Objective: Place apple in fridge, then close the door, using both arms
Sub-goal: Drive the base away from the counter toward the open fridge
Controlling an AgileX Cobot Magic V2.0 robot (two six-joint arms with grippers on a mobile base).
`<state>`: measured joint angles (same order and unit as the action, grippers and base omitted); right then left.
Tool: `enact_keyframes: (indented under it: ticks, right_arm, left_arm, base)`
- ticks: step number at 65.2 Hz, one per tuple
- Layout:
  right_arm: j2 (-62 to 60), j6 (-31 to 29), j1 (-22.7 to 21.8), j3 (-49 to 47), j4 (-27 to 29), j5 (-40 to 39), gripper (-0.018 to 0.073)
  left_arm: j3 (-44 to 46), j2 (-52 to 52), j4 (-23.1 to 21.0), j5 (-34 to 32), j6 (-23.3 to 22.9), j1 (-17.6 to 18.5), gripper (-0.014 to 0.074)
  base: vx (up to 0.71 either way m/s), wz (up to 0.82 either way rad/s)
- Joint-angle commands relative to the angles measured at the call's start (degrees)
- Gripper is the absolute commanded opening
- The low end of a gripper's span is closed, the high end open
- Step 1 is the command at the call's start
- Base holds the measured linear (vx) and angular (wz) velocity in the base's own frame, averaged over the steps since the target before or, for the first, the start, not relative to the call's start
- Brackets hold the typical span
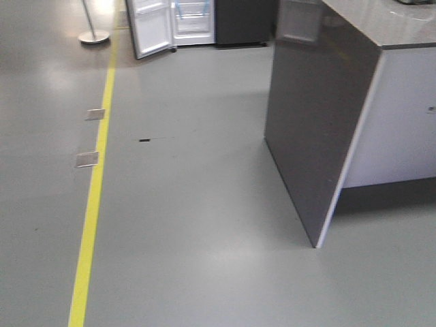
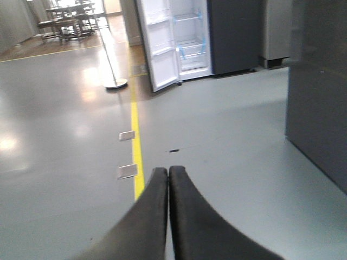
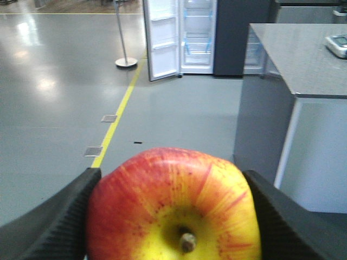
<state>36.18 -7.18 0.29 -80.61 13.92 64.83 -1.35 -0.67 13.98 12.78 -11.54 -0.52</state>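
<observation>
The right fingers (image 3: 59,216) pinch the apple (image 3: 173,208) by its sides, low in the right wrist view; the left fingers (image 2: 157,216) are pressed together, empty. The fridge (image 3: 198,49) stands well apart at top centre, door (image 3: 162,38) open. A jolt while travelling could shake the apple loose, the hold perhaps shallow; the bench (image 3: 303,54) corner at right could be clipped.

fridge (image 1: 194,20) far ahead | door (image 1: 151,28) open to its left | surface (image 1: 381,20) near right | apple (image 3: 173,211) between jaws of right tool (image 3: 171,187)

The left jaws are smooth, tapering and matte black; the right jaws are black with fine ribbing.
</observation>
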Motion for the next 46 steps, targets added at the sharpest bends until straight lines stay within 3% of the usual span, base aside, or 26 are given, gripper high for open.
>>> enact_keyframes:
  ticks: [1, 46]
  right_arm:
    - [0.6, -0.2, -0.3, -1.1, 0.2, -4.8, 0.013]
    - [0.6, -0.2, -0.3, -1.1, 0.2, -4.8, 0.013]
  left_arm:
    - [1.0, -0.9, 0.1, -4.0, -0.1, 0.4, -0.0006]
    - [1.0, -0.9, 0.1, -4.0, -0.1, 0.4, -0.0006]
  base:
    - [0.1, 0.4]
    - [0.11, 0.38]
